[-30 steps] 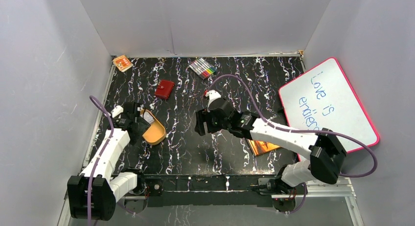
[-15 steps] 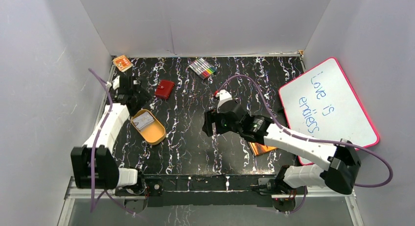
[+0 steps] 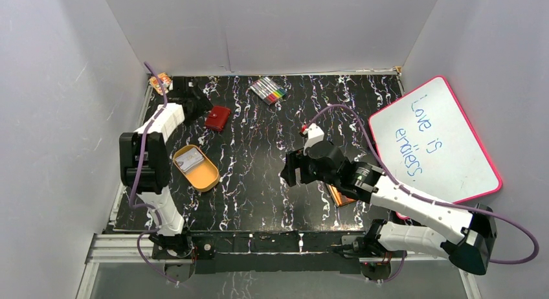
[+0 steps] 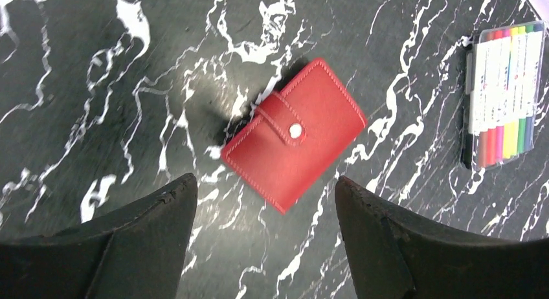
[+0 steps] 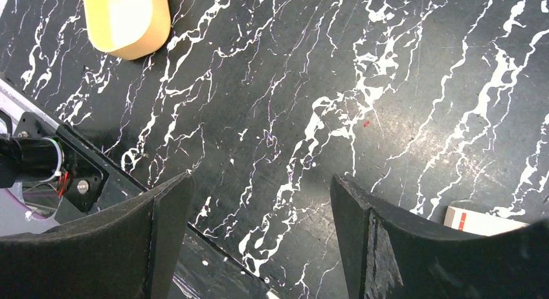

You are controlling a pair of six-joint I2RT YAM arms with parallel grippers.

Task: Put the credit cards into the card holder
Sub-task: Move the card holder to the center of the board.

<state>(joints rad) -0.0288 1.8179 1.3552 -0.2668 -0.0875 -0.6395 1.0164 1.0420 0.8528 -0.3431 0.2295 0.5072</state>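
Note:
The card holder (image 3: 217, 118) is a red wallet lying snapped closed on the black marble table at the back left. In the left wrist view the card holder (image 4: 294, 134) lies just beyond my left gripper (image 4: 265, 182), whose jaws are open and empty, hovering over the near corner. From above, the left gripper (image 3: 196, 103) is just left of the wallet. A pale grey credit card (image 3: 190, 158) rests inside the orange oval tray (image 3: 206, 177). My right gripper (image 3: 292, 173) is open with nothing in it, and in its wrist view the right gripper (image 5: 259, 179) hangs over bare table.
A pack of coloured markers (image 3: 268, 90) lies at the back centre, right of the wallet. A pink-rimmed whiteboard (image 3: 434, 137) leans on the right. An orange-brown book (image 3: 341, 197) lies partly under the right arm. A small orange packet (image 3: 159, 83) sits in the back left corner.
My left arm swung from the orange tray back to the red wallet, its jaws widening. The right arm pulled back toward the near right.

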